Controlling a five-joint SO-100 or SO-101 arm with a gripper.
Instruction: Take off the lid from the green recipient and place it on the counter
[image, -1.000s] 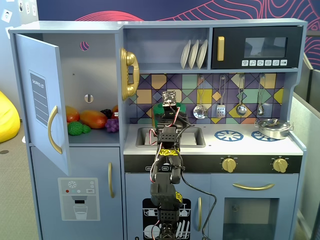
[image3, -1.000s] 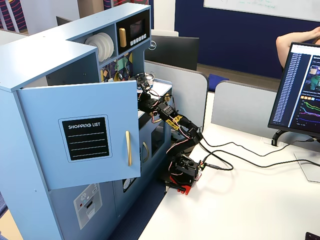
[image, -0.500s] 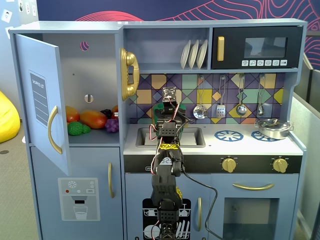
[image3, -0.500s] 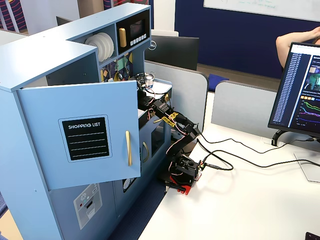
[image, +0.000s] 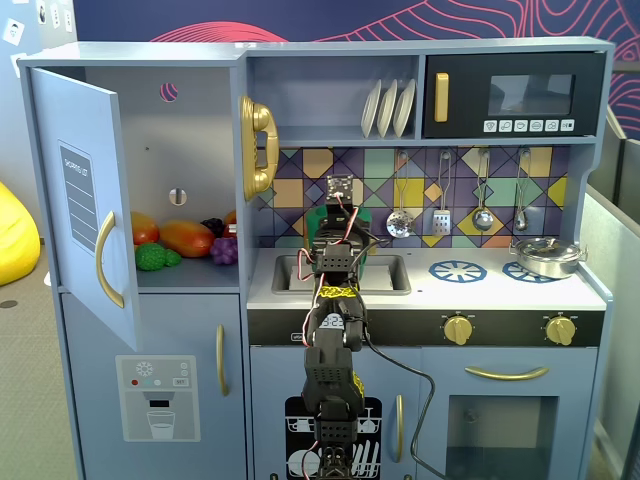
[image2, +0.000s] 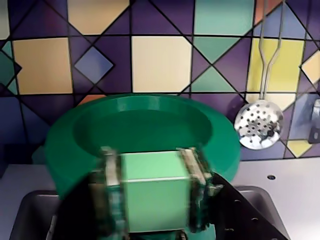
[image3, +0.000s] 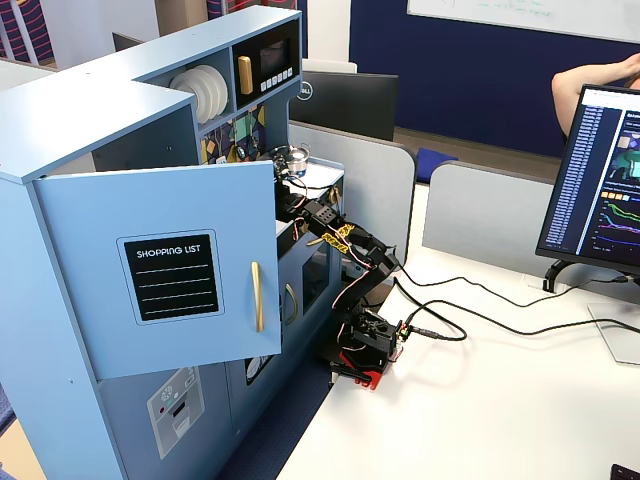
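Spanning under everything, worktop (image: 430, 292) w/ sink below hand. Green recipient (image: 318, 222) hidden mostly behind arm. Lid (image2: 145, 132) sits flat just ahead of hand (image2: 152, 192), fingers (image2: 109, 190) pinching its upright tab (image2: 154, 187); next move likely straight up.

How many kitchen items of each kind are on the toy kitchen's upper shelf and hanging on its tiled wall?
White round plates standing on the shelf: 3
Silver metal utensils hanging on the tiled wall: 4
Total: 7
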